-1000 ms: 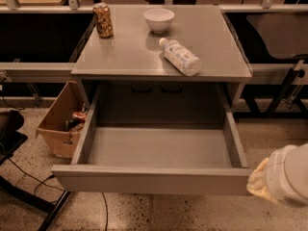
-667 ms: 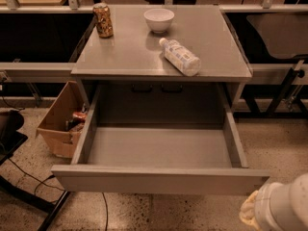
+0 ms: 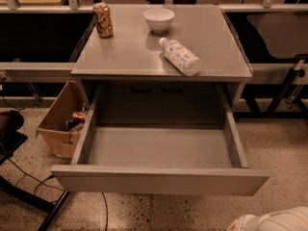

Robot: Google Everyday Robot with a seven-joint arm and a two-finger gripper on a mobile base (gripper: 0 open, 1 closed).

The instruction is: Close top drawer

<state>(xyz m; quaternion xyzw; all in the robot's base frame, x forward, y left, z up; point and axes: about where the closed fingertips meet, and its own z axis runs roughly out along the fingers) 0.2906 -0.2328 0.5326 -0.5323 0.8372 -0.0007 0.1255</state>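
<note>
The top drawer (image 3: pixel 159 179) is pulled far out of the grey cabinet toward me. Its wide plain front panel faces me, and its shallow grey box (image 3: pixel 159 147) is empty. My gripper (image 3: pixel 274 221) shows only as a white rounded shape at the bottom right corner of the camera view. It is below and to the right of the drawer's front panel and does not touch it.
On the cabinet top (image 3: pixel 125 52) stand a patterned can (image 3: pixel 103 19) and a white bowl (image 3: pixel 159 19), with a white bottle (image 3: pixel 180 57) lying on its side. A cardboard box (image 3: pixel 60 124) sits on the floor left of the drawer. Black legs and cables (image 3: pixel 29 196) lie at lower left.
My gripper has dropped lower toward the bottom right corner, so less of it shows. The drawer stays open as before.
</note>
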